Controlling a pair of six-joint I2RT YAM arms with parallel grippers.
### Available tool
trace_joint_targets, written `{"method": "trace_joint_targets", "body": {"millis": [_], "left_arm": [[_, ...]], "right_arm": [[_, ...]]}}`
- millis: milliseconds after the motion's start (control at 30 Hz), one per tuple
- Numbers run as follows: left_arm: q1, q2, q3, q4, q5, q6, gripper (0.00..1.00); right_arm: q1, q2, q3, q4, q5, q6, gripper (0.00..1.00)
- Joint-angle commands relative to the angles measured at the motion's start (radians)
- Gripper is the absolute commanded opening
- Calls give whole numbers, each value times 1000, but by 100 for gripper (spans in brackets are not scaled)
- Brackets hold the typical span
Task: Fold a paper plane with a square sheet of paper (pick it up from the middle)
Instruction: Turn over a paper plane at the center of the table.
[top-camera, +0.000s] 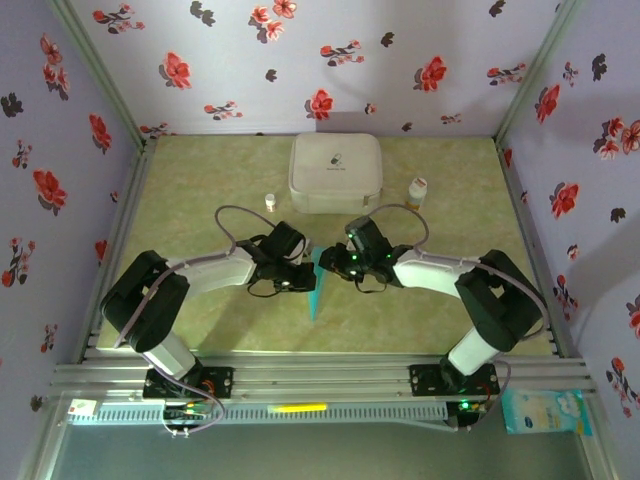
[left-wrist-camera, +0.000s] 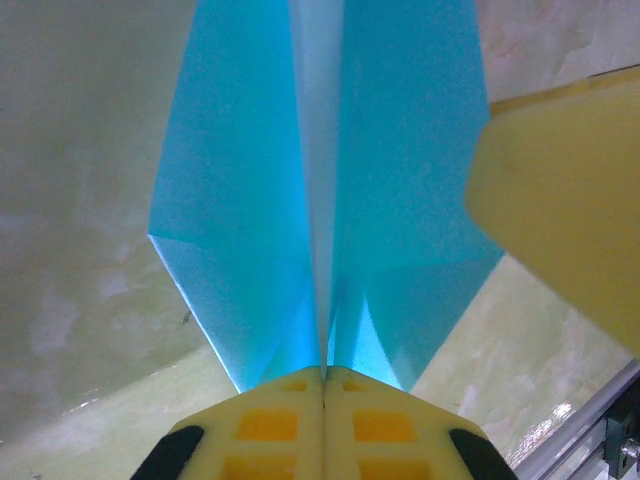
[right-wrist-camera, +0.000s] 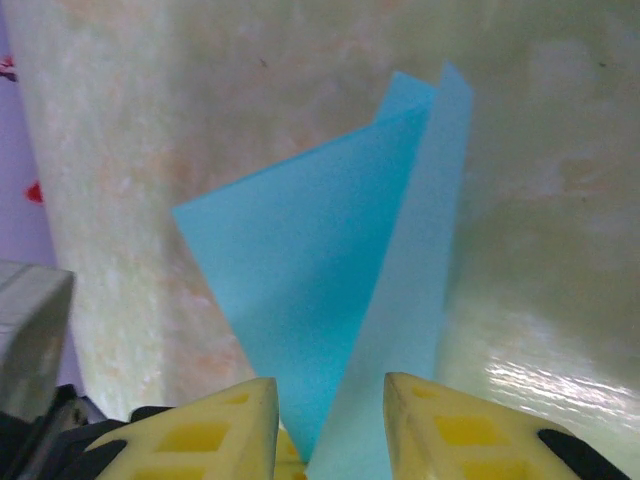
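The plane (left-wrist-camera: 400, 200) is sitting between my two grippers, its tip pointing back toward my bases. My left gripper (left-wrist-camera: 323, 375) is clamping its centre fold, fingers pressed tight together on the paper. My right gripper (right-wrist-camera: 330, 400) is standing partly open, and the plane's fold is running down through its gap.
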Motion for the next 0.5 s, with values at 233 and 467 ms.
{"method": "trace_joint_targets", "body": {"millis": [233,467], "left_arm": [[-9,-7,26,-32,-24,30,0],[-10,-16,24,-37,-31,33,1]], "right_arm": [[13,16,38,-130,62,-36,24],[13,10,33,-145,81,-34,15]]}}
